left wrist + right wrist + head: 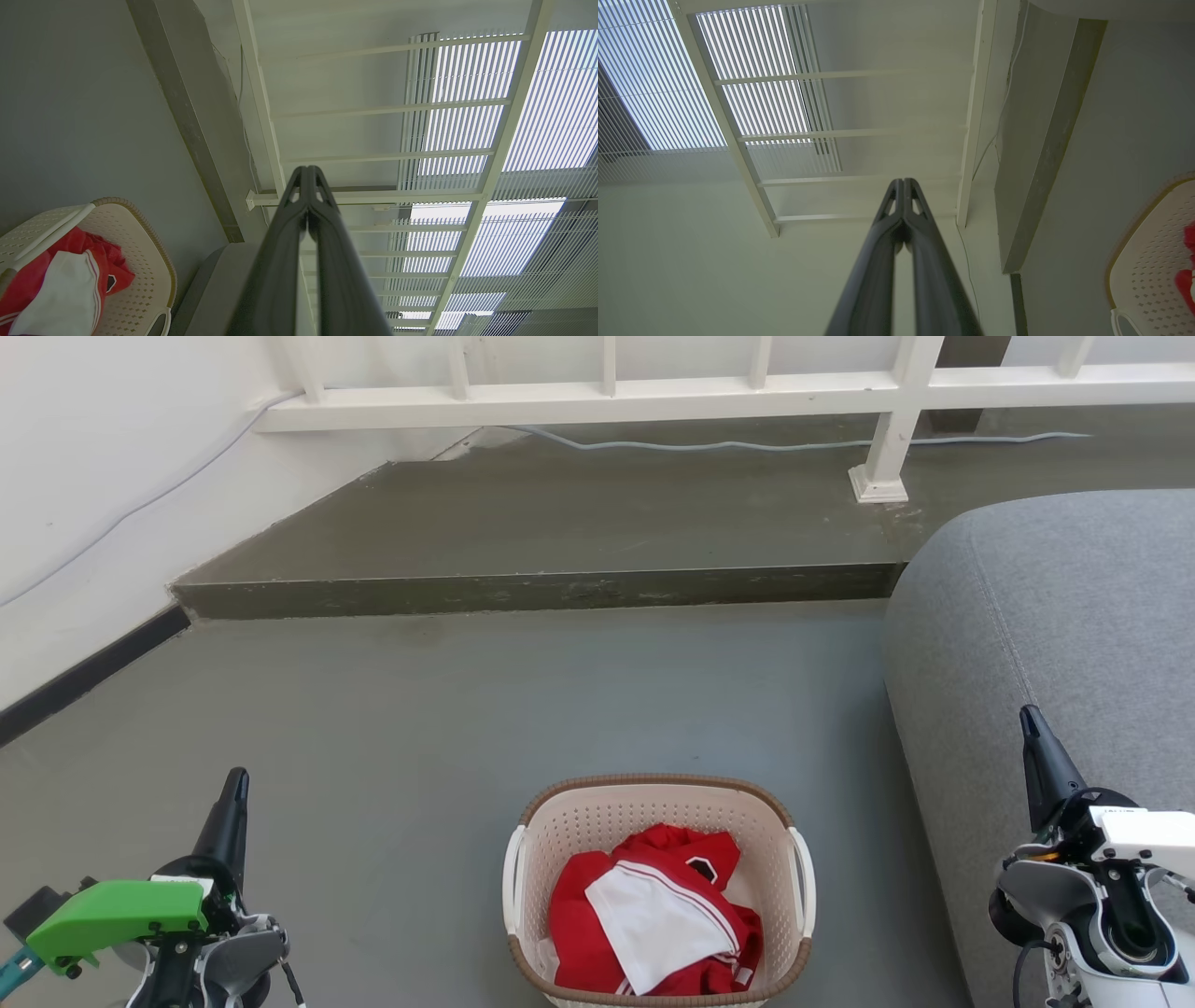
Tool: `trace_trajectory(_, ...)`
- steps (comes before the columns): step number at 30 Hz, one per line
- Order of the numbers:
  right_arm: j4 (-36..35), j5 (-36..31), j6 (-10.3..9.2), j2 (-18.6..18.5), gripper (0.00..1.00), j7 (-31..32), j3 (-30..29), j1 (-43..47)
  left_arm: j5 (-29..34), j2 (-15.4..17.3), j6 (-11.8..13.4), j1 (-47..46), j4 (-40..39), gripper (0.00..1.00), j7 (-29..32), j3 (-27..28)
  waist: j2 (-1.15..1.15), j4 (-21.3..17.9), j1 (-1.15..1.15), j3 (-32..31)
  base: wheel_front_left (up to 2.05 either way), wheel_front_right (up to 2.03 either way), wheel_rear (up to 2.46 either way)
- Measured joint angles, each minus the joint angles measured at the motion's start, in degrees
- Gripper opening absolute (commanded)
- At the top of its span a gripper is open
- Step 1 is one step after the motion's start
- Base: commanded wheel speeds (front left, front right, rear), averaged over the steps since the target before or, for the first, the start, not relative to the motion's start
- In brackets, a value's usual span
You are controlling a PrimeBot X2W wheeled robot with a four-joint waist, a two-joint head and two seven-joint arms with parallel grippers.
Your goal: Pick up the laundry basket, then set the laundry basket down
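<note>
Laundry basket (607, 819) holding red-and-white clothes (653, 919) on grey floor (467, 709), left gripper (233, 793) and right gripper (1034, 733) off to either side, both closed, empty.

In the head view the bottom edge cuts off the near side of the laundry basket (653, 782). The red and white clothes (653, 919) heaped inside hide its floor and much of its inner walls. The left wrist view crops the basket at its left and bottom edges and the right wrist view at its right and bottom edges, while the head view crops the grey sofa (1074, 644) at the right, the white railing (597, 397) at the top, and the arms behind the left claw (238, 777) and right claw (1028, 716) at the bottom.
</note>
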Motion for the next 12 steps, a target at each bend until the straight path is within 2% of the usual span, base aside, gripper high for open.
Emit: trace_trajectory(12,0.0,0.0,0.00,0.0,0.00,0.0,0.0,0.0,0.0,0.0,0.0,0.0,0.0,0.00,0.0,0.0,0.00,0.0,0.00,0.0,0.00,0.00,0.00)
